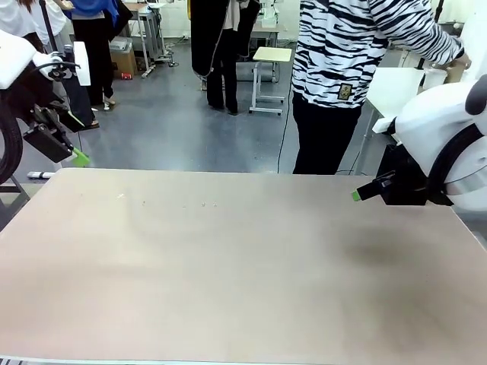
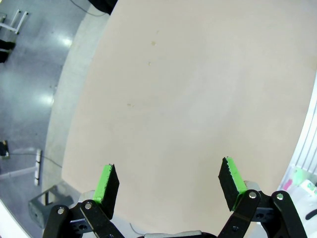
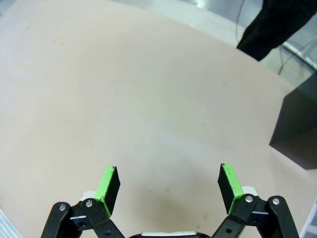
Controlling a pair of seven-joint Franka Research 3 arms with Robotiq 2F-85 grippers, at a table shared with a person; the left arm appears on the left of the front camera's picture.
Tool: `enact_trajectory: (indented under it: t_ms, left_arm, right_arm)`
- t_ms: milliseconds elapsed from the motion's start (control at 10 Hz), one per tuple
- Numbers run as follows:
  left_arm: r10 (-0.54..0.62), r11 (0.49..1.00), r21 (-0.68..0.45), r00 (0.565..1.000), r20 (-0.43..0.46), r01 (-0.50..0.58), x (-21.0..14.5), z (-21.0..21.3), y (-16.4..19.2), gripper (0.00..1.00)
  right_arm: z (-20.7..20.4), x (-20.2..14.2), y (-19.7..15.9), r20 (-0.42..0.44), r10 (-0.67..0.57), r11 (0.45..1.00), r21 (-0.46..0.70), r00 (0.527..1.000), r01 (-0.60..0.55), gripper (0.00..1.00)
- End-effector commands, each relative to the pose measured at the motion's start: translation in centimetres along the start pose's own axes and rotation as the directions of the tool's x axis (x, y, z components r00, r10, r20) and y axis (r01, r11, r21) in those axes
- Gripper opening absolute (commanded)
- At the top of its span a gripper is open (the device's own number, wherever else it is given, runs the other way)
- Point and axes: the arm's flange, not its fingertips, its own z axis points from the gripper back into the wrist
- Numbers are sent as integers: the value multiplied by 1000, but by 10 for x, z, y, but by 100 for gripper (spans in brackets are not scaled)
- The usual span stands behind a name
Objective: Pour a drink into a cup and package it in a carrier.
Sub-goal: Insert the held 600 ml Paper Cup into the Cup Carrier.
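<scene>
The drink, the cup and the carrier are out of view. My left gripper (image 1: 78, 157) hangs at the far left edge of the beige table (image 1: 228, 266); in the left wrist view the left gripper (image 2: 168, 183) stands open with nothing between its green pads. At the table's right side my right gripper (image 1: 358, 195) hovers low, and the right wrist view shows the right gripper (image 3: 168, 183) open over bare tabletop. A person in a zebra-striped top (image 1: 358, 46) stands at the far side, turned toward a side table on the right.
A white side table (image 1: 396, 87) stands beyond the far right corner. A dark box shape (image 3: 297, 129) sits on the table by its edge in the right wrist view. Grey floor, a stool (image 1: 270, 57) and other people lie farther back.
</scene>
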Motion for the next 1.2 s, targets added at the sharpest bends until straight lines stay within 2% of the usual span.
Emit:
enact_trajectory:
  t_ms: [0,1100]
  left_arm:
    - [15,1000,1,1000,0,-15,1,2,0,100]
    - [15,1000,1,1000,0,-15,1,2,0,100]
  right_arm:
    - [0,1,3,13,0,1000,-10,1000,0,100]
    - [0,1,3,13,0,1000,-10,1000,0,100]
